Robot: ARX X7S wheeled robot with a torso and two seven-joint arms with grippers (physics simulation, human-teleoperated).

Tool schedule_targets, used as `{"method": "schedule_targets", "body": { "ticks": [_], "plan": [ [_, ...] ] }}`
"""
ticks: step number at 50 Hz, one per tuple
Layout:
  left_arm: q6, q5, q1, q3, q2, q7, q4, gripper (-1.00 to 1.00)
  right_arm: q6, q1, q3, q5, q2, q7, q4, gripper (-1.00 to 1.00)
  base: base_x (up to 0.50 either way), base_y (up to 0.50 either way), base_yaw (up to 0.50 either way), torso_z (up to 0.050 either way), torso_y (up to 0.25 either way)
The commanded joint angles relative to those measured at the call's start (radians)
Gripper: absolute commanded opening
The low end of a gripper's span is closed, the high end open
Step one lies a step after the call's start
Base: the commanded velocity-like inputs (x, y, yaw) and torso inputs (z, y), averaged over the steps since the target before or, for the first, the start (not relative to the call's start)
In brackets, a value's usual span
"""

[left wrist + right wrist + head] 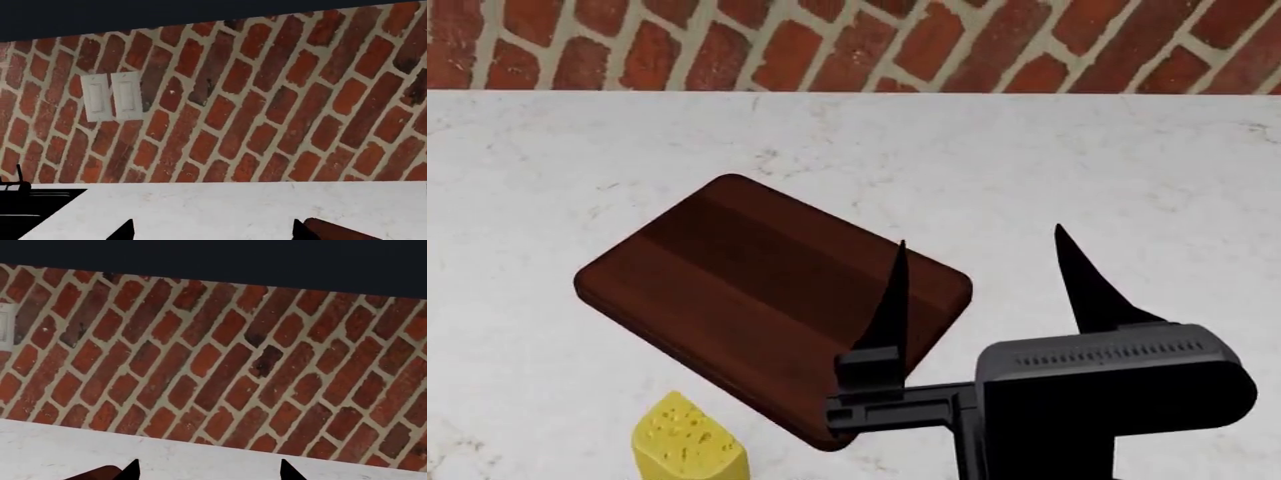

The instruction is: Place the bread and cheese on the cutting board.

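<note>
Two foods are wanted on the board [747, 290], and neither is there yet: its dark top lies bare on the white tabletop [1068, 160]. Only the cheese [687, 437] shows, standing on the tabletop just off the board's near edge, at the left of the head view. No bread is visible in any view.

One gripper is in the head view, the right gripper [981, 260], hovering at the board's right end with its fingers [888, 300] spread wide and holding nothing. Left gripper [213, 227]: only two dark tips show in its wrist view, well apart and empty, aimed at the brick wall [253, 100] with its switch plate [112, 96].

Judging from this, the cheese is the food to fetch first. A good approach would drop fingers straight down astride its flat sides, not the rounded end, and close low so the chunky block cannot tip. The board is close, so a short lift and carry should do.
</note>
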Motion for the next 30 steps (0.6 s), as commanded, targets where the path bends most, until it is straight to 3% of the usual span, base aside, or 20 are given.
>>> {"method": "schedule_targets", "body": {
  "ticks": [1, 5, 12, 20, 30],
  "plan": [
    [-0.153, -1.113, -0.100, -0.059, -0.440, -0.591, -0.137, 1.00, -0.003, -0.005, -0.005, 0.006, 0.008, 0.004, -0.003, 1.00, 0.00, 0.00, 0.00, 0.000, 0.000],
    [-0.107, -1.260, -0.027, -0.098, -0.514, -0.607, -0.158, 1.00, -0.006, -0.002, -0.011, 0.010, 0.007, 0.003, 0.007, 1.00, 0.00, 0.00, 0.00, 0.000, 0.000],
    [-0.156, -1.300, 0.066, -0.146, -0.542, -0.595, -0.162, 1.00, -0.004, -0.001, -0.016, 0.010, 0.010, 0.008, 0.007, 1.00, 0.00, 0.00, 0.00, 0.000, 0.000],
    [-0.226, -1.285, 0.150, -0.206, -0.513, -0.570, -0.179, 1.00, -0.016, -0.005, -0.023, 0.014, 0.015, 0.008, 0.015, 1.00, 0.00, 0.00, 0.00, 0.000, 0.000],
    [-0.249, -1.241, 0.182, -0.189, -0.491, -0.565, -0.165, 1.00, -0.021, 0.003, -0.039, 0.017, 0.018, 0.009, 0.038, 1.00, 0.00, 0.00, 0.00, 0.000, 0.000]
  ]
}}
